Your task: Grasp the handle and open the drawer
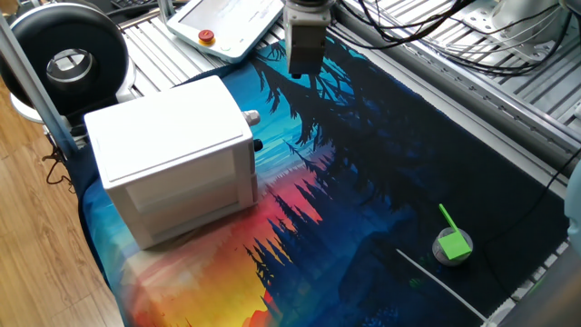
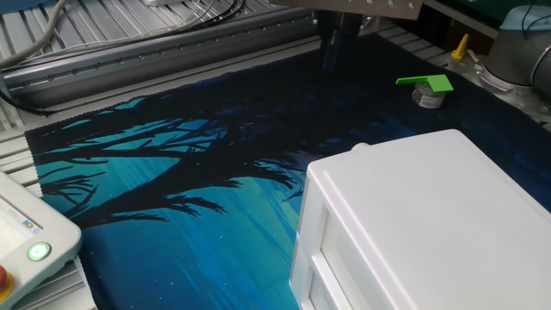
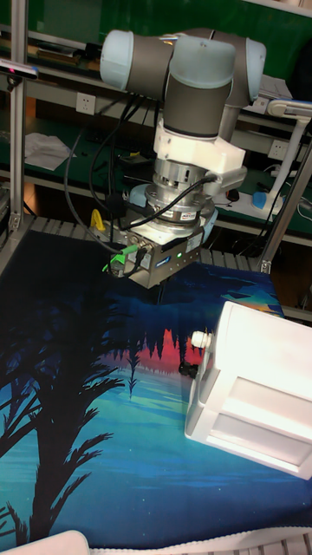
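A white box cabinet [image 1: 172, 136] stands on the printed cloth. The handle [image 1: 251, 117] is a small silvery knob on the closed upper drawer [image 3: 206, 349], and it also shows in the tall view as the handle [image 3: 200, 338]. A small black knob [image 1: 258, 144] sits just below it. My gripper [image 1: 302, 78] hangs above the cloth, apart from the handle and out in front of the knob side. In the other fixed view the gripper [image 2: 331, 60] shows as one dark finger shape. It holds nothing and reads as closed. Its tips [image 3: 159, 297] are dark against the cloth.
A green piece on a grey round base [image 1: 452, 243] lies at the cloth's far end. A teach pendant [image 1: 227, 23] rests on the aluminium rails behind the gripper. A black round device [image 1: 68, 59] stands beside the cabinet. Cables run along the rail [image 1: 472, 36].
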`<state>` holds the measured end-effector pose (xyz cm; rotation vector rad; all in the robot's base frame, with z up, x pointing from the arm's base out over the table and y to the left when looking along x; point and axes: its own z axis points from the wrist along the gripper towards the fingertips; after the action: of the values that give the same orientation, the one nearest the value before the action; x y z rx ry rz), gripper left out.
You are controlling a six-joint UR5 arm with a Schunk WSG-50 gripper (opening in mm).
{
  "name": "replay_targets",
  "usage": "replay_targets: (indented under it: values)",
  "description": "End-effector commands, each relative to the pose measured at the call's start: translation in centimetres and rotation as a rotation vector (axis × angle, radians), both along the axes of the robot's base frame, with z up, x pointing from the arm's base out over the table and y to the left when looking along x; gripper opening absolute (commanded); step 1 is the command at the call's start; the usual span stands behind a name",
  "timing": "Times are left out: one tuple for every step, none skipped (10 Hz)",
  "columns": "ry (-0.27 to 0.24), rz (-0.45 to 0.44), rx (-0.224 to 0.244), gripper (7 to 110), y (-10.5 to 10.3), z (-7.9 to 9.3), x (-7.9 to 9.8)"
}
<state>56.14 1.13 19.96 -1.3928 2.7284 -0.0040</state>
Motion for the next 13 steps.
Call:
replay_targets:
  values:
    - [0.016,0.081,-0.016,22,-0.3,0.1,-0.5]
    - [0.024,0.096,-0.024,22,-0.5,0.1,-0.7]
    - [0.025,0.098,-0.015,22,-0.3,0.1,-0.7]
    - [0.017,0.102,-0.017,22,-0.3,0.1,-0.5]
    - [0.005,0.097,-0.013,22,-0.2,0.1,-0.2]
    - [-0.001,0.1,0.021,44,0.6,0.1,-0.1]
    - [-0.003,0.129,0.054,44,1.5,0.2,-0.1]
    - [0.027,0.189,0.103,44,2.7,0.3,-1.1]
    - [0.026,0.238,0.138,44,3.6,0.5,-1.3]
    - [-0.025,0.277,0.158,66,4.3,0.6,-0.2]
    - [-0.011,0.308,0.128,66,3.6,0.5,-0.6]
    - [0.02,0.314,0.01,66,0.6,0.1,-0.9]
    - [0.036,0.318,-0.101,66,-2.2,0.1,-0.8]
